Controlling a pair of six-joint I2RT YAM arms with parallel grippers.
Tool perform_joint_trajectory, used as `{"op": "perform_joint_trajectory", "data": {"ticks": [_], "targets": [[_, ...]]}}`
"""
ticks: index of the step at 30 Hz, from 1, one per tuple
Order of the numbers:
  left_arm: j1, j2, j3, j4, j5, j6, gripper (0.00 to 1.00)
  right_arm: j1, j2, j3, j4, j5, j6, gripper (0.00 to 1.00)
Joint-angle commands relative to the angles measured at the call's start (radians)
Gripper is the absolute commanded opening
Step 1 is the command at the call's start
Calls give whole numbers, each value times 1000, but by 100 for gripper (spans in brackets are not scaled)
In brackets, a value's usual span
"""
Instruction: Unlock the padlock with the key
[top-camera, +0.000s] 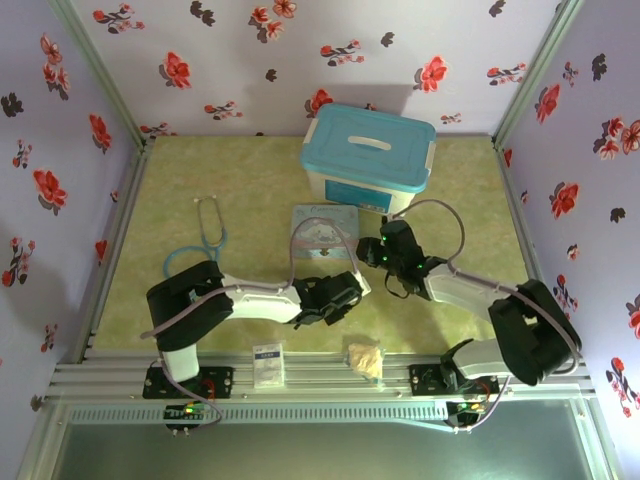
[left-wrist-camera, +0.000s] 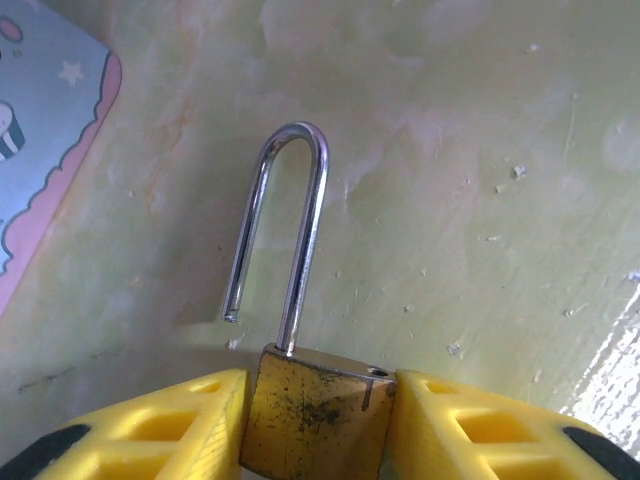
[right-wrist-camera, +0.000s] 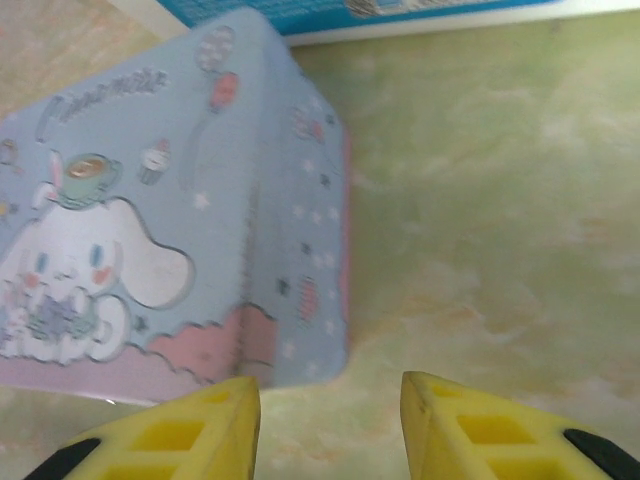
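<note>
One risk: padlock (left-wrist-camera: 315, 420) twisting loose, my left pincer (left-wrist-camera: 318, 385) grasping only its smooth sides (shackle (left-wrist-camera: 290, 230) sprung).
Right pincer (right-wrist-camera: 330, 395): hanging released.

right gripper (right-wrist-camera: 328, 388) gapes empty near a cartoon tin (right-wrist-camera: 170, 230).

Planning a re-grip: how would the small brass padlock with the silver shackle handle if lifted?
The small brass padlock looks solid metal: likely rigid, heavy for its size. Its silver shackle has one end free, so it may swivel.
</note>
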Motion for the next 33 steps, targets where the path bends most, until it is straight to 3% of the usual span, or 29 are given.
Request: {"op": "perform_joint_trajectory", "data": {"ticks": [1, 13, 16, 19, 21, 23, 27, 33], "targets": [[-38, 90, 32, 16, 310, -141, 41, -25, -54, -26, -95, 46, -21, 42], [-31, 174, 247, -115, 456, -452, 41, -118, -216, -88, -174, 47, -42, 46], [-36, 194, 280, -128, 447, -529, 47, -124, -236, -108, -176, 39, -33, 47], [-36, 176, 280, -155, 377, -563, 48, -125, -241, -125, -185, 2, -22, 49], [-32, 156, 278, -177, 316, -571, 55, -123, -230, -126, -226, -48, -21, 48], [-27, 115, 242, -123, 305, -571, 57, -103, -227, -127, -285, -95, -20, 48], [-14, -21, 130, 70, 340, -604, 65, 15, -269, -155, -374, -60, 30, 51], [69, -181, -13, 170, 376, -675, 64, 147, -305, -197, -374, -41, 153, 51]]}}
